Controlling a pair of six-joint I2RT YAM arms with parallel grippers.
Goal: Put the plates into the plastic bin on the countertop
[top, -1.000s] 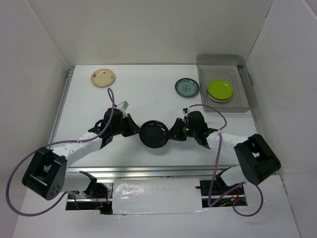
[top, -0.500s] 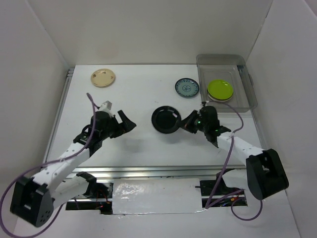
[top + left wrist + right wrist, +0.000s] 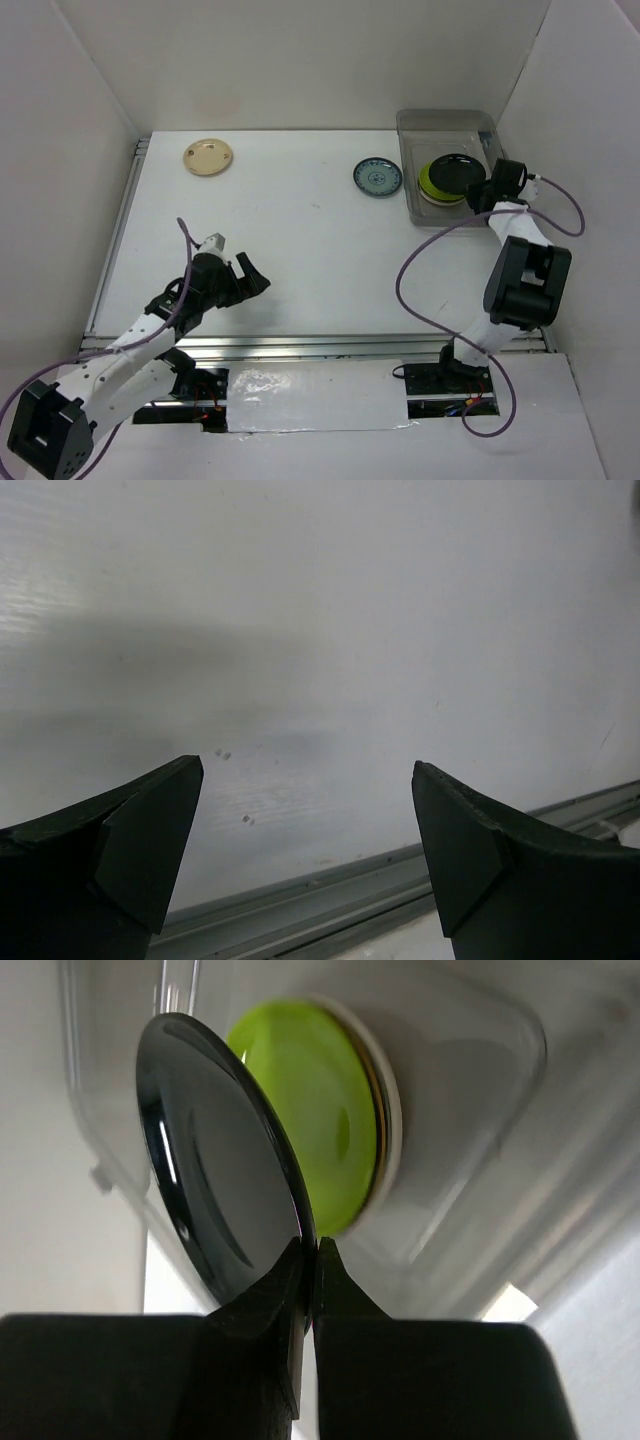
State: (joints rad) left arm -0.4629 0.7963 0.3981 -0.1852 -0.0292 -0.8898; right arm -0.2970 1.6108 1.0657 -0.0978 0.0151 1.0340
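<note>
Black plate (image 3: 215, 1195) is right there between the right gripper (image 3: 311, 1252) jaws, which are pressed together on its thin rim; a rim pinch like that leaves the underside free, so the plate hangs steeply tilted, almost on edge, rather than flat; just beyond the fingertips and behind the plate lies the lime green plate (image 3: 325, 1130), topping a small stack whose pale and brownish rims peek out underneath, how many I cannot tell; all of it sits inside the plastic bin (image 3: 480, 1080), and the overhead view puts the black plate above that stack, within the bin's walls; my read is that this is the set-down step, and it calls for levelling the plate and lowering it before the jaws part, since a release at this tilt could send it sliding off the stack or knocking the clear wall; out to the side of those jaws, just outside the bin wall, a blue-patterned plate (image 3: 377, 177) waits on the countertop (image 3: 300, 230); a cream plate (image 3: 207, 157) sits at the far back corner, well apart from both arms; the left gripper (image 3: 307, 768) has its jaws spread wide with nothing between them, only bare white countertop ahead and the metal rail (image 3: 330, 900) close below, and that reads to me as parked clear of the right arm's work and ready for the cream plate on its own side.
</note>
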